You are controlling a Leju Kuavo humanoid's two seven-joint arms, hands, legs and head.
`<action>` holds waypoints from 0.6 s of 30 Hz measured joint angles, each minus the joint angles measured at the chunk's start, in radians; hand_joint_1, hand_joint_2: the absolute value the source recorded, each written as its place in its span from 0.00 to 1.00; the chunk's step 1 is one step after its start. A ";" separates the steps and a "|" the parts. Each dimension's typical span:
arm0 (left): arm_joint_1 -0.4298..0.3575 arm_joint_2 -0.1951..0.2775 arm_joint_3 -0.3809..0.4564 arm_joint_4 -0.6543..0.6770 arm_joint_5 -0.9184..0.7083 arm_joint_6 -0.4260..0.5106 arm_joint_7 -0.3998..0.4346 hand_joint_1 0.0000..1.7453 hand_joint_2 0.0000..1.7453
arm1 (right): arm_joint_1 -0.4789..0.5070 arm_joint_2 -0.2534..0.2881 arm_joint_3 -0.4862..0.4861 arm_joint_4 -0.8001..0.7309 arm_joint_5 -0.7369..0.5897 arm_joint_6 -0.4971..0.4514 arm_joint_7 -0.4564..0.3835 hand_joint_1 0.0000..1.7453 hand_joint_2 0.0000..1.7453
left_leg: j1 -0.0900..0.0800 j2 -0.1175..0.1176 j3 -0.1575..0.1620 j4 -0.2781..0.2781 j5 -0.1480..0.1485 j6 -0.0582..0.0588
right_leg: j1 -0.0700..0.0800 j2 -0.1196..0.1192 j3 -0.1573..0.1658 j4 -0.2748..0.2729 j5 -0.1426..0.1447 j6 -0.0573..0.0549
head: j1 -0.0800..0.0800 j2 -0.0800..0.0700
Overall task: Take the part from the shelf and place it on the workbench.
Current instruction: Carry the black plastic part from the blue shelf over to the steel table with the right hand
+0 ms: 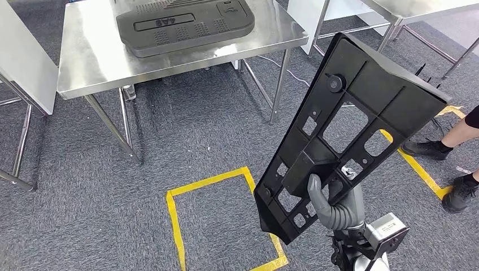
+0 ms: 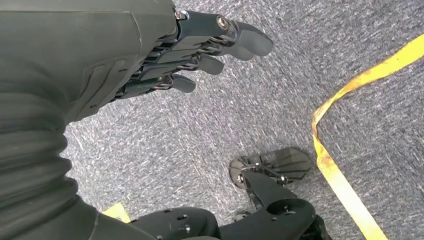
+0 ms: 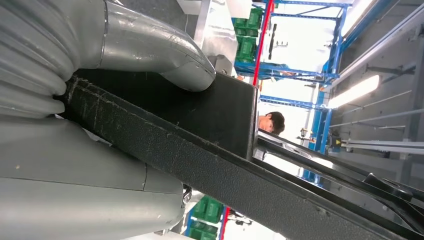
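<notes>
Right hand [image 1: 330, 203] grips long black perforated plastic panel [image 1: 350, 132]; left hand [image 2: 200, 50] empty, fingers loosely apart. I'd keep panel steady approaching steel surface [image 1: 90, 51].

The head view looks forward and down from high on the body, over grey carpet, taking in the steel counter [image 1: 169, 62] ahead and the black part [image 1: 344, 135] raised close before the lens; the left wrist view sits close behind the left hand [image 2: 165, 55], facing the floor, and shares with the head view the carpet and yellow tape [image 1: 181, 226]; the right wrist view, hard against the right hand [image 3: 100, 125], looks along the same part towards blue racking.
</notes>
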 joint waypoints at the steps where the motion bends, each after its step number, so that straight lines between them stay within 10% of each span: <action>1: 0.000 0.000 0.000 0.000 -0.001 0.000 0.000 0.00 1.00 | -0.003 0.000 -0.001 0.000 0.002 0.000 0.000 1.00 1.00 | 0.005 -0.002 0.005 -0.007 0.003 0.006 | 0.000 0.007 -0.004 0.010 -0.007 0.001 | 0.001 0.000; 7: -0.004 -0.002 0.000 0.000 -0.006 0.001 0.000 0.00 1.00 | -0.007 0.000 -0.002 0.002 0.008 0.000 -0.001 1.00 1.00 | 0.020 -0.025 0.015 -0.019 0.006 0.015 | -0.007 0.050 -0.152 0.280 -0.101 0.006 | 0.008 0.000; 11: -0.004 -0.003 0.000 0.000 -0.006 0.002 0.002 0.00 1.00 | -0.009 0.000 -0.002 0.004 0.012 0.000 -0.001 1.00 1.00 | 0.024 -0.042 0.022 -0.015 -0.002 -0.006 | -0.020 0.052 -0.050 0.052 0.000 0.042 | 0.011 0.000; 18: -0.001 -0.001 0.000 -0.001 -0.006 0.006 0.003 0.00 1.00 | -0.011 0.000 -0.002 0.005 0.014 0.001 0.000 1.00 1.00 | 0.026 -0.025 -0.008 0.066 -0.052 -0.045 | -0.019 0.053 -0.007 0.001 0.009 -0.018 | 0.003 0.000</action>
